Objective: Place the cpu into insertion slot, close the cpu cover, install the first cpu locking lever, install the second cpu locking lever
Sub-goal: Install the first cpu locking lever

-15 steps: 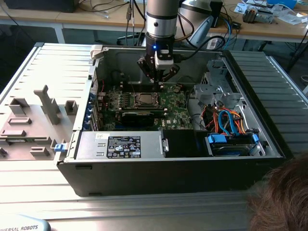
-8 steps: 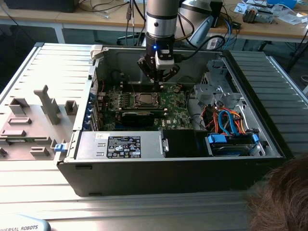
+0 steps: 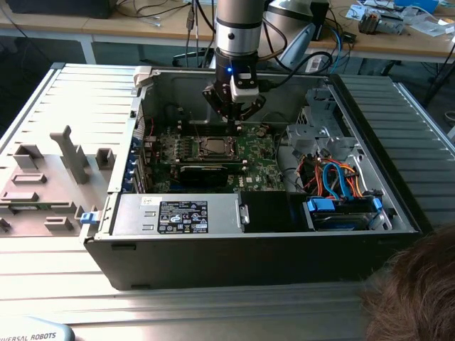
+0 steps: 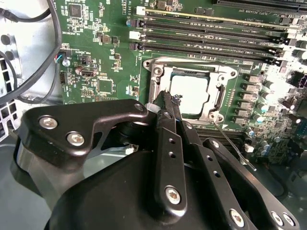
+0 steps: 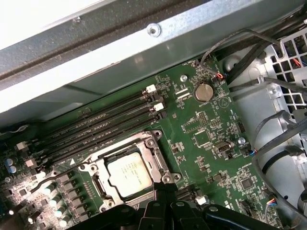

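Now the hand point(image 4: 166, 98), fingers point(image 4: 168, 139) together and empty, hangs by the cpu cover point(image 4: 192, 66) closed over the faintly printed cpu point(image 5: 127, 173).

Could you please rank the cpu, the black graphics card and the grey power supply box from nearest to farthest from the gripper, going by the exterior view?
From the gripper:
1. cpu: on the motherboard, right beside the gripper.
2. black graphics card: just beyond the cpu, toward the camera.
3. power supply box: closest to the camera, toward the exterior view's left.
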Tool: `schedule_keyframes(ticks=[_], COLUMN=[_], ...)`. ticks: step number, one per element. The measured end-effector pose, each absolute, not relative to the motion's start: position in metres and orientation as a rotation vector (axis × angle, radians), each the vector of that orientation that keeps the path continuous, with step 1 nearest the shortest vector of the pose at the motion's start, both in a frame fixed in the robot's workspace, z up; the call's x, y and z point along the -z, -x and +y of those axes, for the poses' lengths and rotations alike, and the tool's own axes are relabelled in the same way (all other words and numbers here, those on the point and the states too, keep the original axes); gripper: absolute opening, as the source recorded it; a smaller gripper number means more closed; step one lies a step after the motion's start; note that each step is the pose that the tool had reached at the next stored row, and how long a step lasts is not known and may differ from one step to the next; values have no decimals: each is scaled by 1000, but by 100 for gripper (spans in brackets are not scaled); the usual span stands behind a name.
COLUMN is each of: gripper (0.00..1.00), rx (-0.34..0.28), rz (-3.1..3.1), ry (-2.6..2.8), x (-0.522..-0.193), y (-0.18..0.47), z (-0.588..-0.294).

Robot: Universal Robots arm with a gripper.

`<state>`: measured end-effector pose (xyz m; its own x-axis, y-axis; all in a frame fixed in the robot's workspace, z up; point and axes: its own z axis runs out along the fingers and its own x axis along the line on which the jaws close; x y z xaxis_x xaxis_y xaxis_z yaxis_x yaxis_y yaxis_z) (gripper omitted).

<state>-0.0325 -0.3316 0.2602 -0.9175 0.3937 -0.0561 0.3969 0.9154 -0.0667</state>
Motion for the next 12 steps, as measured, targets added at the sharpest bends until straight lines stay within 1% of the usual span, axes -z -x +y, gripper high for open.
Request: schedule_keyframes(ticks=[12], gripper=[11], rx=[118], rz=[3043], ry=[-575], x=[-260], y=[33], z=[-332])
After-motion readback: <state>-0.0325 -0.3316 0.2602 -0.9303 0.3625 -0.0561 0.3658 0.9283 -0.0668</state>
